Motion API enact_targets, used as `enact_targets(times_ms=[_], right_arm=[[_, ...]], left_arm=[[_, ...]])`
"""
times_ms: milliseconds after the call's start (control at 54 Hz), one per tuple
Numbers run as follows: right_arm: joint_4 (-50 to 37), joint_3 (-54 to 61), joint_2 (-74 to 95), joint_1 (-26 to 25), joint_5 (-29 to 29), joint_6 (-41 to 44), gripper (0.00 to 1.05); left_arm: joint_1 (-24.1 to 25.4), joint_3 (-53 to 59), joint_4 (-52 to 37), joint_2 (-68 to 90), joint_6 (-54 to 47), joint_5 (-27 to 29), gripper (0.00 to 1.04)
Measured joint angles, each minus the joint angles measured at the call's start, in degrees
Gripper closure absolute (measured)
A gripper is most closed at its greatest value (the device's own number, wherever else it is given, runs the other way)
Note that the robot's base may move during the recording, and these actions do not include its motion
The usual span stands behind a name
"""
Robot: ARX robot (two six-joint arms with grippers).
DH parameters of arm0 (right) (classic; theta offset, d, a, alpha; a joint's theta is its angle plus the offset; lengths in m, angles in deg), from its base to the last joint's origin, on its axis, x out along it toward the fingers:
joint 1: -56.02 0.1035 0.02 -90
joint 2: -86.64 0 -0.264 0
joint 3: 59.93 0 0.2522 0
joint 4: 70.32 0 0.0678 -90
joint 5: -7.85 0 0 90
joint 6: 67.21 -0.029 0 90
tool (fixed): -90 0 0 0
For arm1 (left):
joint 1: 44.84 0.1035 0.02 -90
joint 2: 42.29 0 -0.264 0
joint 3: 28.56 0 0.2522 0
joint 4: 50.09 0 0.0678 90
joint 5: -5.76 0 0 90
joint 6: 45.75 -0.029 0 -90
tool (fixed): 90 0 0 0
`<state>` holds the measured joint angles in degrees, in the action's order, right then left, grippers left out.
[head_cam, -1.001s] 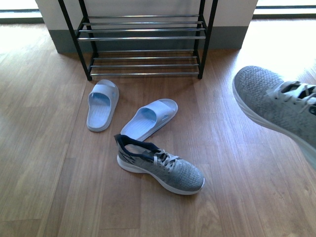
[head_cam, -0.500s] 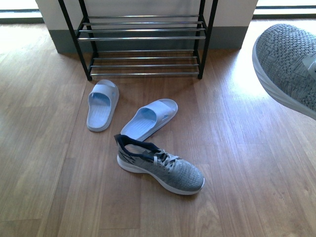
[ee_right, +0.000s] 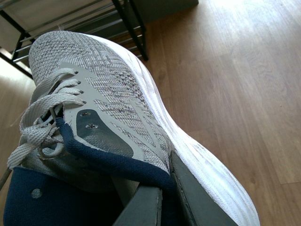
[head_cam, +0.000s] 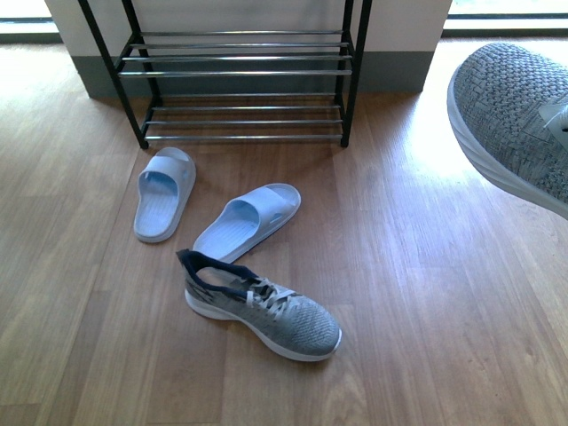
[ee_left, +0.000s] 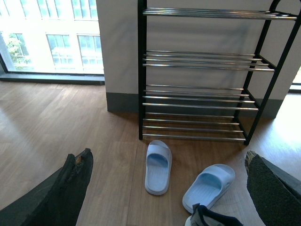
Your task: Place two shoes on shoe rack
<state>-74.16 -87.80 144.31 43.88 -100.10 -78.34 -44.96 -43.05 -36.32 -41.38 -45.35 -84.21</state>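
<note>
One grey sneaker (head_cam: 515, 124) hangs in the air at the right edge of the front view, toe pointing up and left. My right gripper (ee_right: 162, 188) is shut on its navy collar beside the white sole (ee_right: 207, 155). The other grey sneaker (head_cam: 262, 306) lies on the wooden floor, toe to the right; only its collar (ee_left: 211, 219) shows in the left wrist view. The shoe rack (head_cam: 240, 71) stands against the wall, its chrome-rod shelves (ee_left: 202, 94) bare. My left gripper (ee_left: 168, 155) is open, high above the floor and facing the rack, with nothing between its fingers.
Two pale blue slides (head_cam: 164, 195) (head_cam: 248, 222) lie between the rack and the floor sneaker, also seen as slides (ee_left: 158, 167) (ee_left: 209, 186) from the left wrist. A grey skirting and wall (head_cam: 390, 71) stand behind the rack. Windows (ee_left: 51, 37) lie to its left.
The held sneaker has risen and moved right in the front view. The rack, slides and floor sneaker have slid left and slightly down in that view.
</note>
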Motion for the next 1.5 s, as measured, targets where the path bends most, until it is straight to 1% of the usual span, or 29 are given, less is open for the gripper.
enact_targets(times_ms=[741, 778, 797, 834, 945, 964, 982, 1019, 1038, 1130, 1167, 1204, 1279, 1297, 1371, 1427, 1501], right_arm=[[0.0, 0.1, 0.0, -0.2, 0.3, 0.0, 1.03], [0.0, 0.1, 0.0, -0.2, 0.3, 0.0, 1.03], [0.0, 0.1, 0.0, -0.2, 0.3, 0.0, 1.03], [0.0, 0.1, 0.0, -0.2, 0.3, 0.0, 1.03], [0.0, 0.1, 0.0, -0.2, 0.3, 0.0, 1.03], [0.0, 0.1, 0.0, -0.2, 0.3, 0.0, 1.03], [0.0, 0.1, 0.0, -0.2, 0.3, 0.0, 1.03], [0.0, 0.1, 0.0, -0.2, 0.3, 0.0, 1.03], [0.0, 0.1, 0.0, -0.2, 0.3, 0.0, 1.03], [0.0, 0.1, 0.0, -0.2, 0.3, 0.0, 1.03], [0.0, 0.1, 0.0, -0.2, 0.3, 0.0, 1.03], [0.0, 0.1, 0.0, -0.2, 0.3, 0.0, 1.03], [0.0, 0.1, 0.0, -0.2, 0.3, 0.0, 1.03], [0.0, 0.1, 0.0, -0.2, 0.3, 0.0, 1.03], [0.0, 0.1, 0.0, -0.2, 0.3, 0.0, 1.03], [0.0, 0.1, 0.0, -0.2, 0.3, 0.0, 1.03], [0.0, 0.1, 0.0, -0.2, 0.3, 0.0, 1.03]], left_arm=[[-0.2, -0.1, 0.1, 0.2, 0.0, 0.3, 0.09], [-2.5, -1.3, 3.3, 2.2, -0.6, 8.9, 0.09], [-4.1, -2.2, 3.9, 5.5, -1.3, 14.7, 0.09], [-4.0, -3.5, 1.8, 12.5, -3.0, 20.0, 0.09], [0.4, -5.4, -9.1, 28.5, -8.4, 15.3, 0.09], [1.4, -5.9, -11.7, 32.2, -9.8, 13.0, 0.09], [1.8, -6.1, -13.0, 34.1, -11.0, 12.2, 0.09], [3.3, -7.0, -18.5, 41.9, -14.1, 9.1, 0.09], [4.3, -8.0, -22.1, 47.8, -17.6, 6.7, 0.09], [5.1, -11.5, -28.5, 63.6, -26.8, 0.7, 0.09], [5.4, -13.6, -28.5, 71.1, -31.2, -2.2, 0.09], [5.6, -15.0, -27.7, 76.5, -35.6, -4.0, 0.09], [6.0, -17.8, -25.9, 87.1, -44.0, -7.0, 0.09], [6.1, -18.3, -25.5, 88.3, -44.6, -7.3, 0.09], [6.7, -22.3, -21.5, 97.0, -53.9, -9.9, 0.09], [6.9, -25.7, -19.5, 104.6, -62.7, -10.1, 0.09], [6.9, -28.6, -19.4, 110.9, -68.3, -9.3, 0.09]])
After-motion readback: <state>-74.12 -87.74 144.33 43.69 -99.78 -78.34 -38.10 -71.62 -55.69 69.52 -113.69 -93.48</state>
